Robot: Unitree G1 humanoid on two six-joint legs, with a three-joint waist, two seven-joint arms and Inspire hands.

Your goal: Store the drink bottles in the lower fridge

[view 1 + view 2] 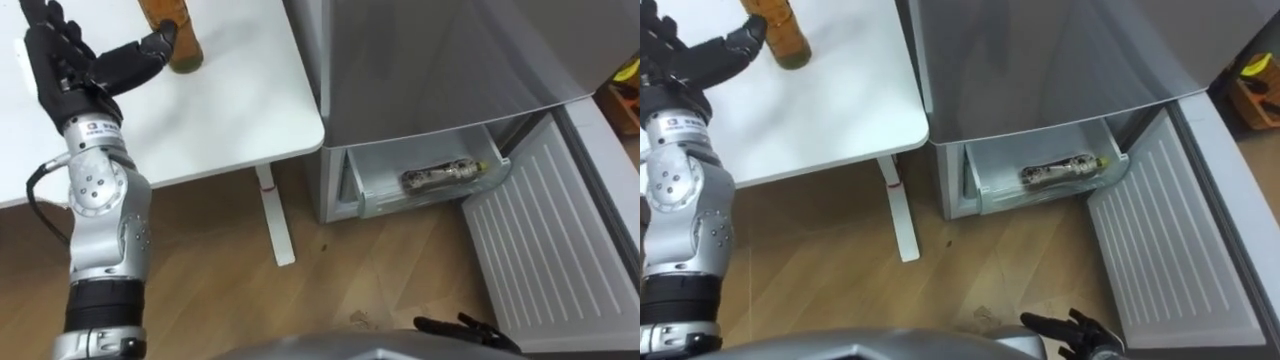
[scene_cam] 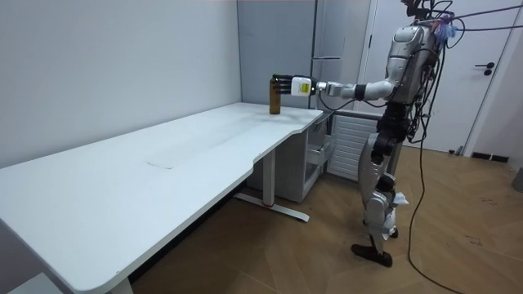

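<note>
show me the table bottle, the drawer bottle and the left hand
table bottle (image 1: pixel 788 40), right eye view, on its amber body
drawer bottle (image 1: pixel 445 175), left eye view, middle of its lying body
left hand (image 1: pixel 65 75), left eye view, on the palm

Silver arm, visible screws, black left hand (image 1: pixel 66 68)

No text, number or sign is legible.

- White tag (image 1: pixel 92 126) at the wrist of the left hand (image 1: pixel 68 72): dark print, characters not resolvable.
- Amber bottle (image 1: pixel 178 38) near the fridge-side edge of the table (image 1: pixel 240 110): no readable label.
- Lying bottle (image 1: pixel 443 176) in the open drawer (image 1: pixel 425 203): patterned wrapper, no readable characters.
</note>
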